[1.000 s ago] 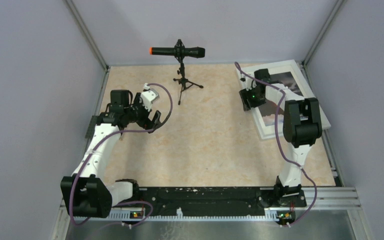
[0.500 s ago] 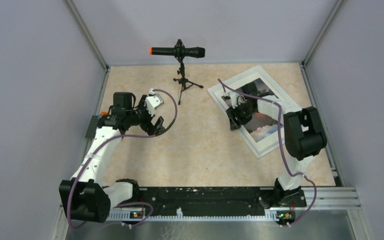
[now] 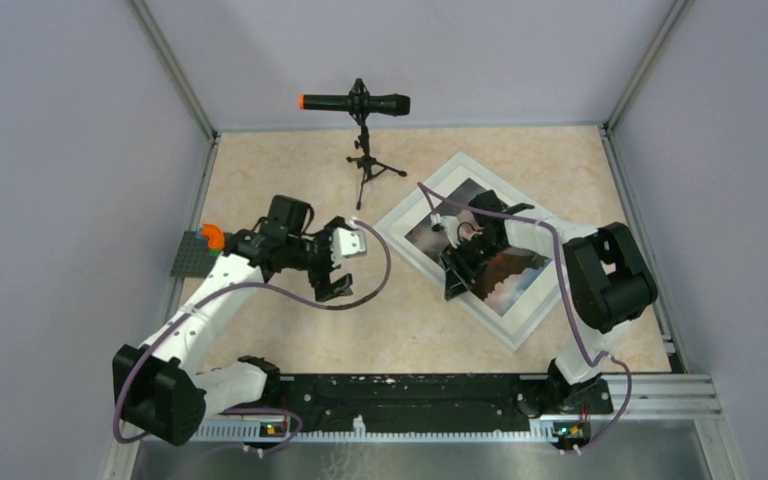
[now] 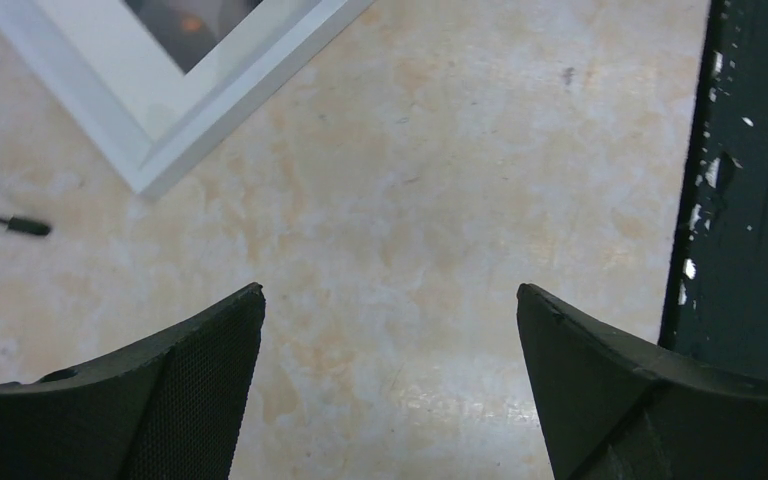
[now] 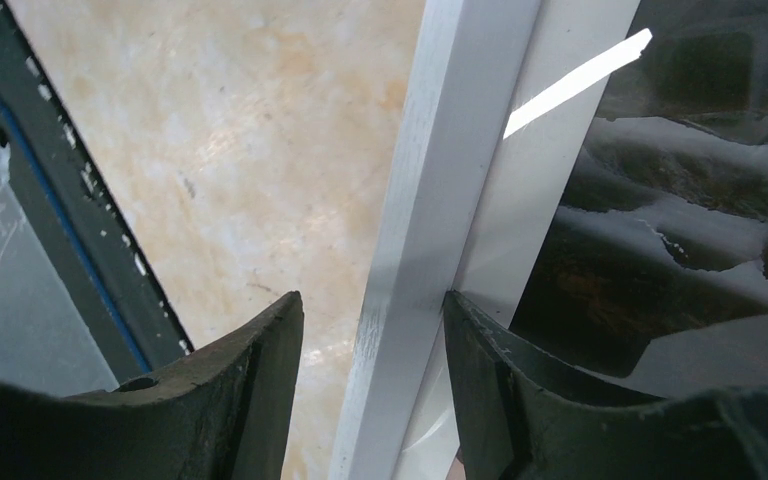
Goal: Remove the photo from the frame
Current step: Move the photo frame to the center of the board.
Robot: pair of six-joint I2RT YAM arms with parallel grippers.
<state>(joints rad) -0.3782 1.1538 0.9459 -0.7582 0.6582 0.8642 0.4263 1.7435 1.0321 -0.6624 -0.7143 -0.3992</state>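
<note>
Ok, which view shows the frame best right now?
Top external: nearly the whole frame shows, with the right arm crossing it. Left wrist catches one corner only; right wrist just a border strip between the fingers of the right pincer.

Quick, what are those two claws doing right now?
Left gripper: open, holding nothing.
Right gripper: half open astride the frame, at its white edge.

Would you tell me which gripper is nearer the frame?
Right: the right gripper straddles the frame's edge; the left gripper hangs open over the table beside its corner.
</note>
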